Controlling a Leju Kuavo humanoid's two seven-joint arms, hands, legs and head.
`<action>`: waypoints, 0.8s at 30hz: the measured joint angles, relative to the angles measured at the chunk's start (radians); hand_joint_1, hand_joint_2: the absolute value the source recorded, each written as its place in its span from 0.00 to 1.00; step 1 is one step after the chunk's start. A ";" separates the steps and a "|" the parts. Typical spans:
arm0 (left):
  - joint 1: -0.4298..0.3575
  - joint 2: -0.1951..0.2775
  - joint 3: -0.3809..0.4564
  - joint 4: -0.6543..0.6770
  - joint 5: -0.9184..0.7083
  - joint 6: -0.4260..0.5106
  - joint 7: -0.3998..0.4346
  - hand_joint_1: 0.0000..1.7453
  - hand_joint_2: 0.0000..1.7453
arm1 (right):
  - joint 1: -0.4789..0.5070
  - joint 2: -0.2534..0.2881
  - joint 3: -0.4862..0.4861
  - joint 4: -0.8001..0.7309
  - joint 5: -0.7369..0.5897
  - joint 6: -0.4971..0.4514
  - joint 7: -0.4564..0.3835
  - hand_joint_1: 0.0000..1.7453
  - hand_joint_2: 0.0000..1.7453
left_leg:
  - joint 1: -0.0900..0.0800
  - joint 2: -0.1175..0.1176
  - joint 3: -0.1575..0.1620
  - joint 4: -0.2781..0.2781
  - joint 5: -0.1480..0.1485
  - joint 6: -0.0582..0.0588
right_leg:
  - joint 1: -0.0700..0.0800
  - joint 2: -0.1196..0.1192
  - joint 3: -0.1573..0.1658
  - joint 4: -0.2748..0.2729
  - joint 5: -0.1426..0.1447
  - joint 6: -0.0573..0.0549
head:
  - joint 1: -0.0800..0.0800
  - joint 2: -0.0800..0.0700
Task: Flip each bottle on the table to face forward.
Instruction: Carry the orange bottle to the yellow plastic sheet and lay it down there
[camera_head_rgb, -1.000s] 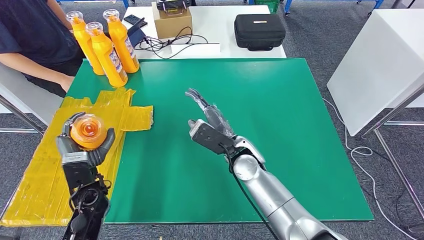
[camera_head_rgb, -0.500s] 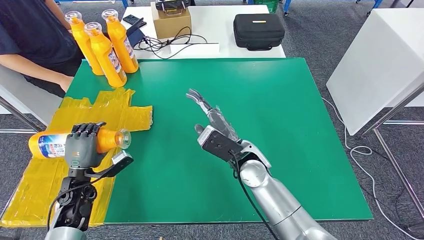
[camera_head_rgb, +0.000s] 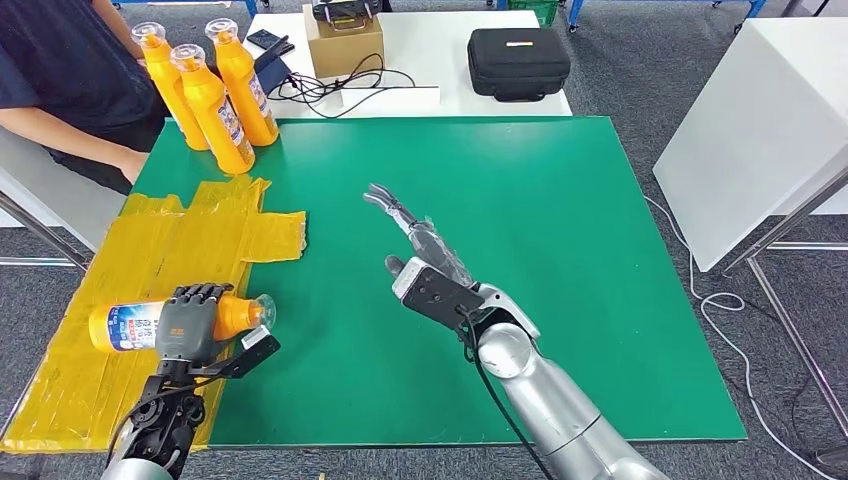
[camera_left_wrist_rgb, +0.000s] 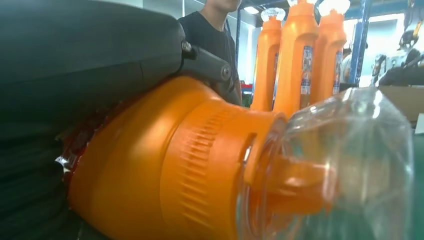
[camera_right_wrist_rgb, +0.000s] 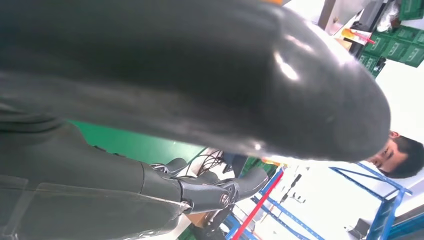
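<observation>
My left hand (camera_head_rgb: 187, 324) grips an orange bottle (camera_head_rgb: 132, 324) that lies on its side over the yellow sheet (camera_head_rgb: 90, 370), its clear cap (camera_head_rgb: 262, 310) pointing toward the green mat. Up close in the left wrist view, the same orange bottle (camera_left_wrist_rgb: 165, 165) and its clear cap (camera_left_wrist_rgb: 330, 170) sit against my dark fingers (camera_left_wrist_rgb: 75, 55). Three more orange bottles (camera_head_rgb: 212, 95) stand upright at the mat's far left corner. My right hand (camera_head_rgb: 425, 250) hovers over the middle of the green mat (camera_head_rgb: 560, 230), fingers stretched out and holding nothing; its dark fingers (camera_right_wrist_rgb: 200, 195) appear in the right wrist view.
A person in a dark shirt (camera_head_rgb: 60, 80) stands at the far left beside the upright bottles. Behind the mat a white table (camera_head_rgb: 440, 40) carries a black case (camera_head_rgb: 519, 62), a cardboard box (camera_head_rgb: 345, 42) and cables. A white cabinet (camera_head_rgb: 760, 140) stands to the right.
My left hand turned the bottle from cap-up to lying on its side, then lowered it toward the near end of the yellow sheet. My right hand drifted slightly.
</observation>
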 joint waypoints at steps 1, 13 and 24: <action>-0.004 0.009 -0.020 0.018 0.028 0.000 0.013 0.48 0.75 | 0.000 0.000 0.003 0.000 -0.002 0.001 -0.003 0.00 0.00 | 0.000 0.000 0.000 0.000 0.000 0.000 | 0.000 0.000 0.000 0.000 0.000 0.000 | 0.000 0.000; -0.056 0.074 -0.159 0.244 0.235 -0.003 -0.006 0.00 0.00 | -0.011 -0.005 0.026 0.018 -0.025 0.024 -0.016 0.00 0.00 | 0.000 -0.007 0.006 -0.001 0.002 -0.003 | 0.000 -0.006 0.007 0.002 -0.001 -0.001 | 0.000 0.000; -0.080 0.088 -0.208 0.296 0.411 -0.280 -0.169 0.00 0.00 | -0.024 -0.015 0.036 0.058 -0.049 0.027 -0.027 0.00 0.00 | -0.004 -0.029 0.017 -0.003 0.005 -0.001 | -0.005 -0.028 0.018 0.002 -0.006 0.000 | -0.001 0.000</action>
